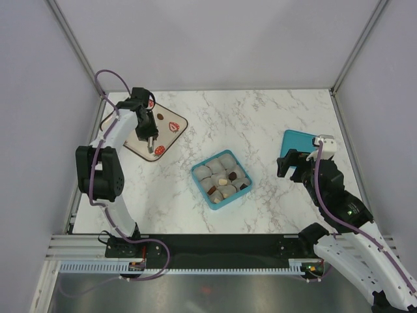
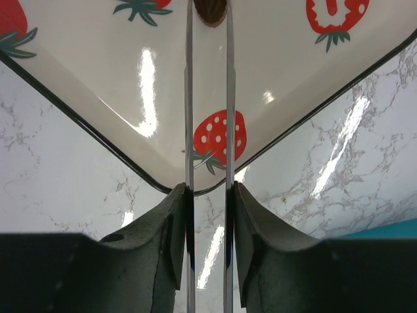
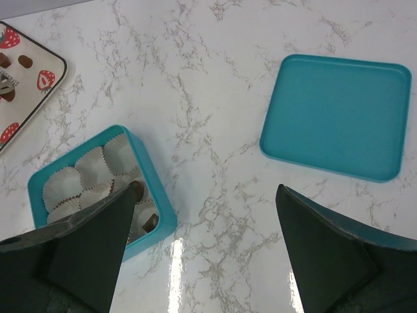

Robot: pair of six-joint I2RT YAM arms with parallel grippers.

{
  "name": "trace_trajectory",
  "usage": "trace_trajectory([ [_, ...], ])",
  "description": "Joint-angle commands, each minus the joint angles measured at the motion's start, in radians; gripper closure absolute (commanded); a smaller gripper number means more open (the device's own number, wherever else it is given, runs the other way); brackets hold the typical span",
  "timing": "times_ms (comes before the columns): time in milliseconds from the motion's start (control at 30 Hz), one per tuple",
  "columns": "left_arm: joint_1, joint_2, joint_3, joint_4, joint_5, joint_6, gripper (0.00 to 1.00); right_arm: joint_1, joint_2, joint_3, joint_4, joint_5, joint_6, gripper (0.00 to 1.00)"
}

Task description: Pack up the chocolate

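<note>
Right gripper (image 3: 202, 195) gapes empty above white marble table (image 3: 215, 78), grey walls (image 1: 215, 39) around. Left gripper (image 1: 151, 147) blades closely flank a dark chocolate (image 2: 210, 9); grip and axis unclear.

Bright, even overhead light, soft shadows. Streaky glare on the glossy desk (image 3: 215, 85) and tray (image 2: 85, 72) in both wrist views. Top view sharp, wide-angle lean at edges. Wrist-view foreground dark, slightly soft.
</note>
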State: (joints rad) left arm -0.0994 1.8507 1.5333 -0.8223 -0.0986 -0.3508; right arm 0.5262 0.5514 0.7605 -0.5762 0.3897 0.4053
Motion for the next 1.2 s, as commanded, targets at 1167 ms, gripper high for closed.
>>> trace_trajectory([
  [1167, -0.325, -0.294, 0.083, -0.17, 0.218, 0.081, 0.7, -0.002, 0.004, 0.031, 0.024, 0.008, 0.017, 0.03],
])
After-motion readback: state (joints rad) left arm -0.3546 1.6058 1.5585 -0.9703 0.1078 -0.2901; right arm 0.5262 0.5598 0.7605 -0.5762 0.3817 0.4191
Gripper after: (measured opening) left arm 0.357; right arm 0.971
